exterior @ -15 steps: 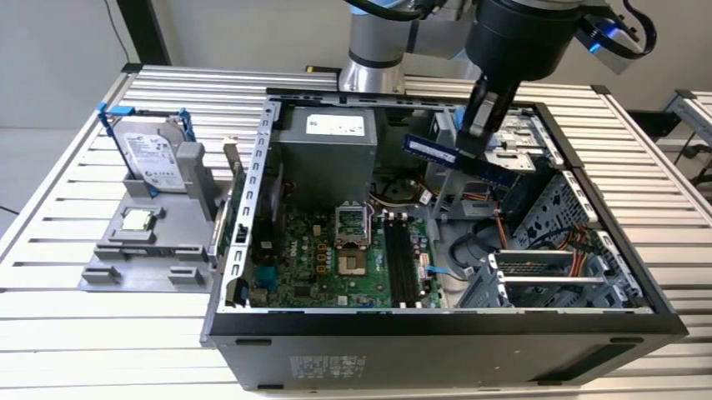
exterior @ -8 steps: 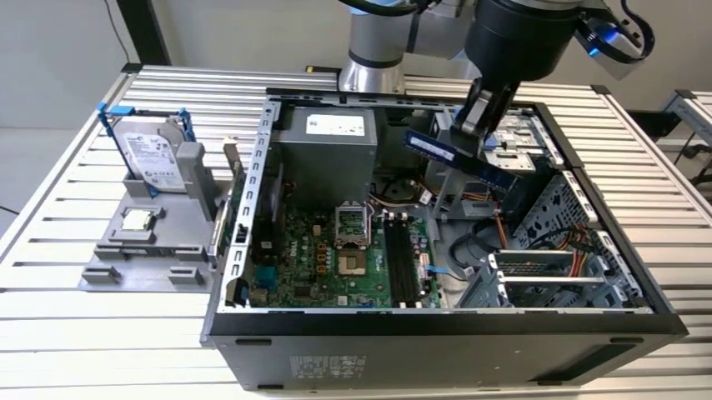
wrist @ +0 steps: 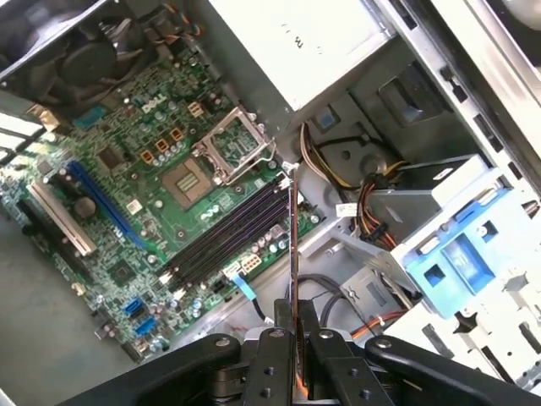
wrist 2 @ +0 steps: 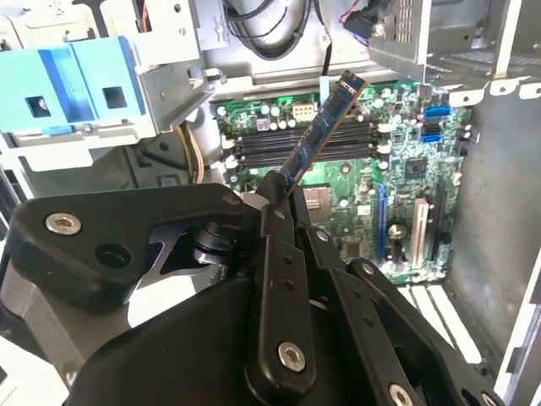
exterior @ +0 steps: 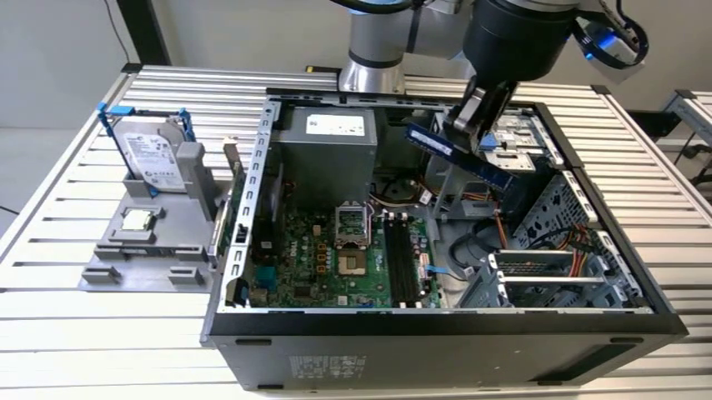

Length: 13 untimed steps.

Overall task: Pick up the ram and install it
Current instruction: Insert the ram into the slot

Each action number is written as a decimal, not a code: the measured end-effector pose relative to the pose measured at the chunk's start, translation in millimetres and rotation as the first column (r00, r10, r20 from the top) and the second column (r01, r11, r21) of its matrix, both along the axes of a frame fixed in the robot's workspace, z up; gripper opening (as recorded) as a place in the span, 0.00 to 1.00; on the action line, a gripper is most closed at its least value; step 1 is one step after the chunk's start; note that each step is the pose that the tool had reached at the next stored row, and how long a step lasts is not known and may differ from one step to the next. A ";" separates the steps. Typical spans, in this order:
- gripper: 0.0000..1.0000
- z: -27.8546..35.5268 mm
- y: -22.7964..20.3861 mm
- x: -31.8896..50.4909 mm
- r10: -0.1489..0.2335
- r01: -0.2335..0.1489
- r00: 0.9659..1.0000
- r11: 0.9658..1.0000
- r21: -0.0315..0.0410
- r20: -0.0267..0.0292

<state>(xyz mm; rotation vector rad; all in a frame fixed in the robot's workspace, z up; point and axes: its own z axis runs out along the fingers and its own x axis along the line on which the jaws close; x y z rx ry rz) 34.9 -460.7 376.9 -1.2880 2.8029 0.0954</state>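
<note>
Gripper (exterior: 476,123) jaws closed tight on ram (exterior: 454,152), held above open case (exterior: 445,327). We judge tilted ram may miss memory slots (exterior: 403,258), snag cables (wrist: 369,188).

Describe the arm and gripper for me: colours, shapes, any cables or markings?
In the exterior view the arm has a silver-grey tubular link, a rounded black housing at the wrist, a blue ring beside it and a black cable looping past. In both wrist views the gripper is matte black: flat linkage bars joined by silver pins and screws, tapering to narrow jaws.
</note>
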 end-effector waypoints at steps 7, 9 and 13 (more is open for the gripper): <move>0.00 0.0 0.0 0.0 -0.102 0.102 0.995 0.995 0.001 0.000; 0.00 0.0 0.0 0.0 -0.135 0.135 0.991 0.991 0.001 0.000; 0.00 -0.1 0.0 0.0 -0.202 0.202 0.979 0.979 0.001 0.000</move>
